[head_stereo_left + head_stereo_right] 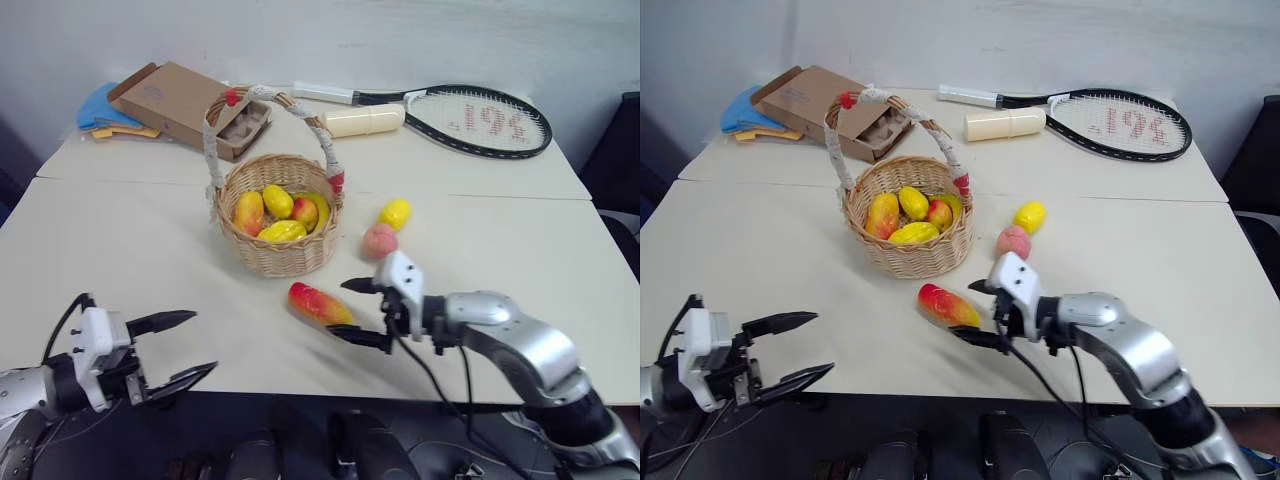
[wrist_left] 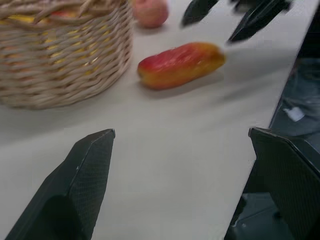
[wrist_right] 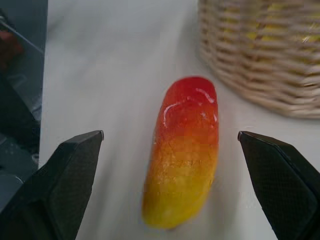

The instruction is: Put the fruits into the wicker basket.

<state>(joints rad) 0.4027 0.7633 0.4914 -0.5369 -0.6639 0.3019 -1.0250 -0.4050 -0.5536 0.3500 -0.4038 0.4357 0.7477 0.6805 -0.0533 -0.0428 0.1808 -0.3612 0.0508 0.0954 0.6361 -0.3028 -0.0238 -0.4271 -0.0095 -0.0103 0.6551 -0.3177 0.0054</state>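
Gaping wide, the right hand (image 1: 360,312) frames the mango (image 1: 319,304), untouched.

A tan woven wicker basket (image 1: 279,232) is seen on a cream table (image 1: 130,240); its handle (image 1: 262,98) is wrapped in white tape with red ends. Yellow and red-orange fruits (image 1: 277,213) are held inside. At 5 o'clock of the basket, a mango (image 1: 319,304) graded red to yellow is noted. At 3 o'clock, a pink peach (image 1: 379,241) and a yellow lemon (image 1: 396,213) are recorded. Black fingers are seen on both grippers.
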